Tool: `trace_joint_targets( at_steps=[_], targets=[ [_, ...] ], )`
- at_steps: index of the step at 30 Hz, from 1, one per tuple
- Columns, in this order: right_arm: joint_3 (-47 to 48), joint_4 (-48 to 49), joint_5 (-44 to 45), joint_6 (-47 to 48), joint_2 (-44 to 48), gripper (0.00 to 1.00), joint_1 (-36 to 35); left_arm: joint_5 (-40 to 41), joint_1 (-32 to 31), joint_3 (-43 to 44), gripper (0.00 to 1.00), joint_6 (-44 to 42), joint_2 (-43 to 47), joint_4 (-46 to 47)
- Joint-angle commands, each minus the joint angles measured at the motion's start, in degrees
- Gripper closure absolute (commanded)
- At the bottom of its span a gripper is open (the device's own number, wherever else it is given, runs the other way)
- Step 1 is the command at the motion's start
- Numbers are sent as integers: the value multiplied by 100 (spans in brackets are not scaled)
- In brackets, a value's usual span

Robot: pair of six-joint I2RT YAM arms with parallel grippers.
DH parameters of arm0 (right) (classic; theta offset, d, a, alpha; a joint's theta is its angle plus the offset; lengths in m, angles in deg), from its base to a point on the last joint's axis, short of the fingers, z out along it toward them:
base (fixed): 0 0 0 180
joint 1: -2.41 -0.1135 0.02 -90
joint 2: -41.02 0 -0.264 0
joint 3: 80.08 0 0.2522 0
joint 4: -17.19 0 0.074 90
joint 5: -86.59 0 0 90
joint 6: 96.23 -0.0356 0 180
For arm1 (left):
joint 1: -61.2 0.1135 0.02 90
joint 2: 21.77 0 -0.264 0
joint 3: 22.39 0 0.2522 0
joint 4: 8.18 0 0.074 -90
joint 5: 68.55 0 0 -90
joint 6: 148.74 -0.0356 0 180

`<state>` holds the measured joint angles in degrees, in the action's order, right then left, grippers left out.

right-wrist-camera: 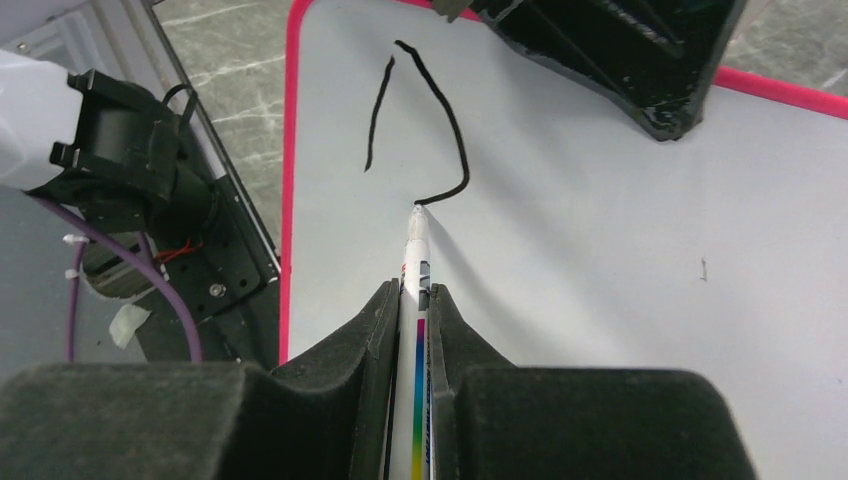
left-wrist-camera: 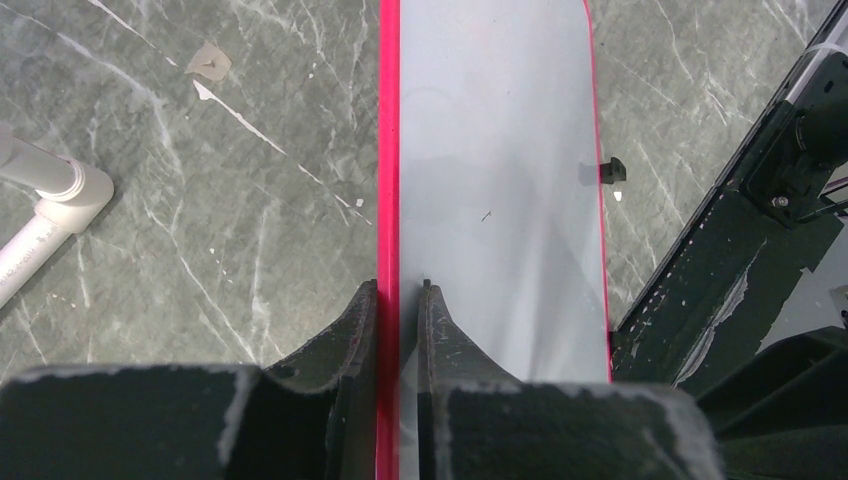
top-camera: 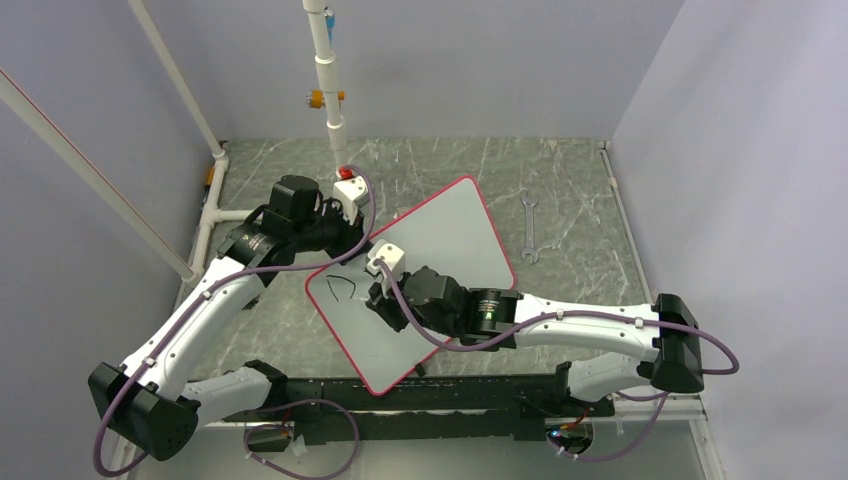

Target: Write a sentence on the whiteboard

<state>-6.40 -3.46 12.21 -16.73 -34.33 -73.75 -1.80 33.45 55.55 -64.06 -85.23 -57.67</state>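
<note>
Whiteboard [top-camera: 455,235] was held up above table [top-camera: 570,170], turned askew between the two arms. Left gripper [left-wrist-camera: 400,292] was clamped on its red rim, apparently steadying it. Right gripper [right-wrist-camera: 413,292] was closed on marker [right-wrist-camera: 416,255], tip touching the board at the end of a stroke. Sentence [right-wrist-camera: 452,125]: only two curved black strokes near one corner, likely part of a first letter. Judged barely begun. Nearly all lettering left to write, and the rest of the board was blank.
</note>
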Motion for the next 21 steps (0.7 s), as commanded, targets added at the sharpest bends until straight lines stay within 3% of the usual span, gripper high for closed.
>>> trace_joint_targets(
  at_steps=[1,21],
  targets=[
    [83,94,-375,107,-84,100,6,259,-55,-27,100,-275,116,-22],
    [761,101,-76,250,-562,100,-27,268,-55,-24,100,-277,141,-31]
  ],
)
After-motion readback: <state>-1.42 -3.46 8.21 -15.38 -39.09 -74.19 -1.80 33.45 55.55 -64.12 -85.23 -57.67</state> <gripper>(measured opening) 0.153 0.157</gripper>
